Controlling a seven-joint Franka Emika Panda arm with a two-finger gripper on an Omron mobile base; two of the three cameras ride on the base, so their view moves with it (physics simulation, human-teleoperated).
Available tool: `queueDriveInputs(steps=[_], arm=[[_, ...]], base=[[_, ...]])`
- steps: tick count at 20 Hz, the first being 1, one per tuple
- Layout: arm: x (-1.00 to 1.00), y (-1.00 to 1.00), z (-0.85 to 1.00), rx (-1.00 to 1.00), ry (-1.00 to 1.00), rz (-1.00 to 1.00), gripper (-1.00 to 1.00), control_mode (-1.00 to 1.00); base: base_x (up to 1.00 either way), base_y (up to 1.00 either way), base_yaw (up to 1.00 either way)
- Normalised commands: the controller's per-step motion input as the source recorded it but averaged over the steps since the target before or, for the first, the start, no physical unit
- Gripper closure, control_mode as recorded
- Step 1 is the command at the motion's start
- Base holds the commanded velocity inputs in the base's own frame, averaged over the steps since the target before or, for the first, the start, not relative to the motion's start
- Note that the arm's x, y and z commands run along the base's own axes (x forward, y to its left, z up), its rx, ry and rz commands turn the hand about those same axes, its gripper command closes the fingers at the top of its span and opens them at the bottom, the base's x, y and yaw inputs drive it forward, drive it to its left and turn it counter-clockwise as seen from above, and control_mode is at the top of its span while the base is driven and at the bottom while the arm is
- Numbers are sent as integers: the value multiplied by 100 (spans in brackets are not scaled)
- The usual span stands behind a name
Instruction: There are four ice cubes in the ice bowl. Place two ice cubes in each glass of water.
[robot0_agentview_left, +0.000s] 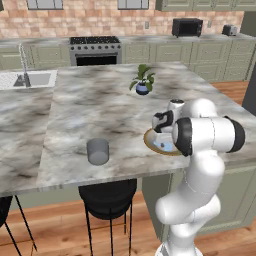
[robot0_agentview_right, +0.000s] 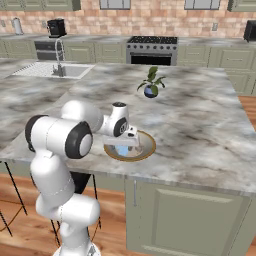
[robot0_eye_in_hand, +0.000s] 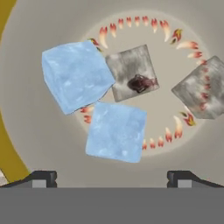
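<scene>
The ice bowl (robot0_agentview_left: 149, 140) (robot0_agentview_right: 148, 145) sits near the counter's front edge, tan inside (robot0_eye_in_hand: 43, 144) with a golden rim. My gripper (robot0_eye_in_hand: 112, 178) (robot0_agentview_left: 163, 140) (robot0_agentview_right: 124, 148) hangs low over it, open, its fingertips (robot0_eye_in_hand: 43, 177) wide apart with nothing between them. Two pale blue ice cubes lie touching just ahead of the fingers, one upper left (robot0_eye_in_hand: 74, 75) and one nearer (robot0_eye_in_hand: 116, 132). Two more cubes look grey and see-through, one at the centre (robot0_eye_in_hand: 131, 72) and one at the right (robot0_eye_in_hand: 203, 87). One glass of water (robot0_agentview_left: 97, 151) stands left of the bowl.
A small blue plant pot (robot0_agentview_left: 142, 89) (robot0_agentview_right: 150, 91) stands farther back on the marble island. A sink (robot0_agentview_left: 30, 80) (robot0_agentview_right: 60, 70) is at the far left. A black stool (robot0_agentview_left: 107, 197) stands under the counter's front edge.
</scene>
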Motion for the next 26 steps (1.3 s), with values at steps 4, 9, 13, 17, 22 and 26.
queueDriveInputs(steps=[4,9,13,17,22,26], arm=[[18,0,-18,0,0,0,-100,-100],[23,0,-28,1,0,0,-100,-100],[29,0,-27,0,0,0,-100,-100],[2,0,-13,0,0,0,-100,-100],[0,0,-6,0,0,0,-100,-100],[-2,0,-2,0,0,0,-100,-100]], base=[[0,0,0],[0,0,0],[0,0,0],[0,0,0],[0,0,0],[0,0,0]])
